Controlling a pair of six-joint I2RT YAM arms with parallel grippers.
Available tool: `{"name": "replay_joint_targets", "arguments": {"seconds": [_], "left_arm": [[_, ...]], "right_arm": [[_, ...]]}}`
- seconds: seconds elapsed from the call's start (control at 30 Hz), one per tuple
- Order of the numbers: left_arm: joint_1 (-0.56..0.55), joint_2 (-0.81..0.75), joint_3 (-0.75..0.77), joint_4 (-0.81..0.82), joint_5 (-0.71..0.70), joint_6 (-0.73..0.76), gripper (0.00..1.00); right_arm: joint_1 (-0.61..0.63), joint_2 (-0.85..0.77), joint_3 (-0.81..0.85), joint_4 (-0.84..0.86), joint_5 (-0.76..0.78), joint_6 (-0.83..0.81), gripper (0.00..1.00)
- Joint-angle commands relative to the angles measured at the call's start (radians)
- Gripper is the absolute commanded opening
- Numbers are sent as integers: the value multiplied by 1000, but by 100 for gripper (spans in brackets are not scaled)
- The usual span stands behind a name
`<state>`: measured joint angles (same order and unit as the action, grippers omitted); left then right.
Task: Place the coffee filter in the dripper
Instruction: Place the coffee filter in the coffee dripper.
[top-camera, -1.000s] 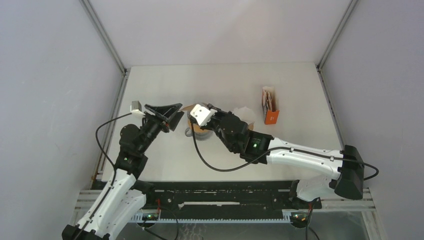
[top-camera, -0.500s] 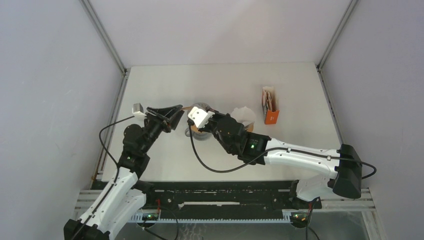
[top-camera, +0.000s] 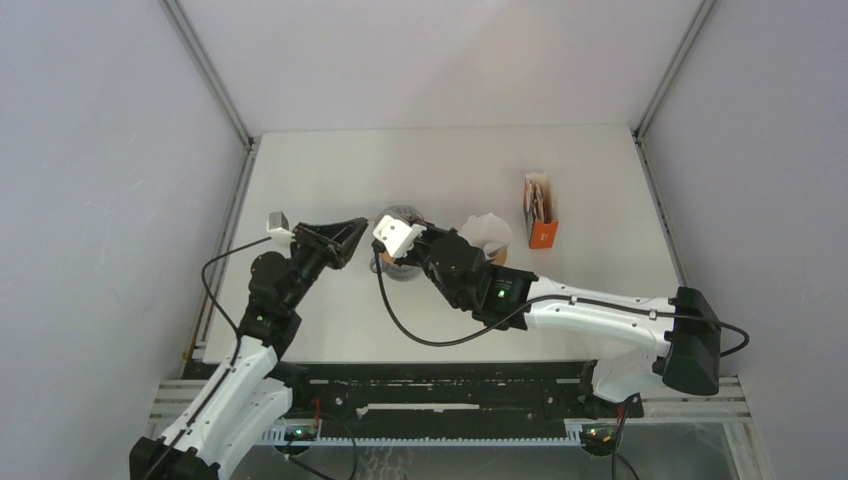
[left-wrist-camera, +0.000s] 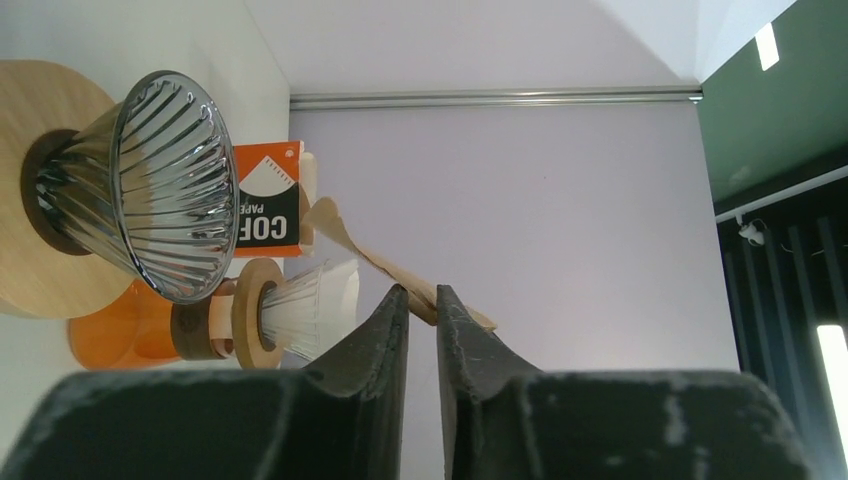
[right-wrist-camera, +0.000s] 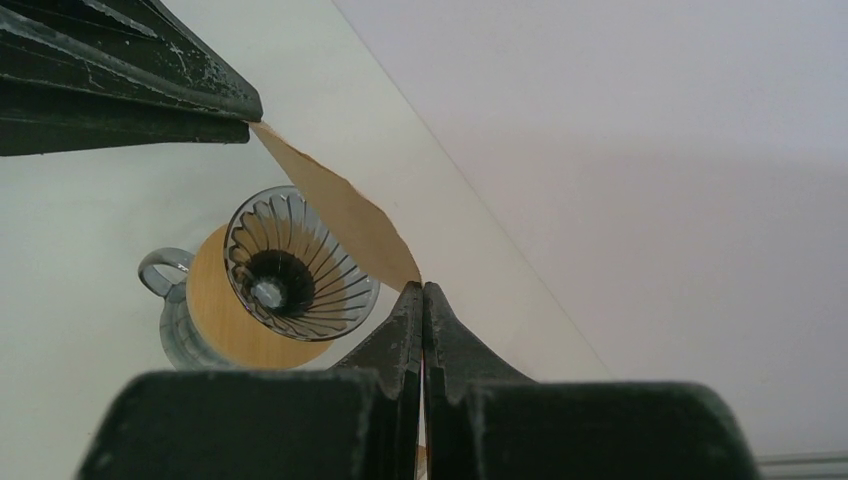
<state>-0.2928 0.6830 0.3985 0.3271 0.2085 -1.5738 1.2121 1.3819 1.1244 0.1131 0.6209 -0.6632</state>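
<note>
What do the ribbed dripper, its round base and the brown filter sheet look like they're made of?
The dripper looks like clear glass, possibly plastic: glossy, see-through, ribbed. Its base seems to be bare wood: matte tan, faint grain. The filter looks like unbleached paper: thin, matte brown, slightly curved.

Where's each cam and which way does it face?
Top external: above and behind the bases, looking down on the table; both arms show.
Left wrist: looks along the left gripper toward the dripper and filter box; own fingers show.
Right wrist: looks past the right gripper down into the dripper; own fingers, left gripper's tips show.
Shared: both wrist views show dripper and brown filter.
</note>
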Motion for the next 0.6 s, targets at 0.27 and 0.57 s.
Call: {"name": "replay_joint_targets", "arguments": {"seconds": [0.27, 0.57], "left_arm": [[-5, -31, -14, 16, -49, 19, 0], [-5, -19, 80, -136, -84, 226, 0]], "right_arm": [[6, 7, 5, -72, -57, 74, 0], [0, -2, 5, -219, -170, 144, 22]]}}
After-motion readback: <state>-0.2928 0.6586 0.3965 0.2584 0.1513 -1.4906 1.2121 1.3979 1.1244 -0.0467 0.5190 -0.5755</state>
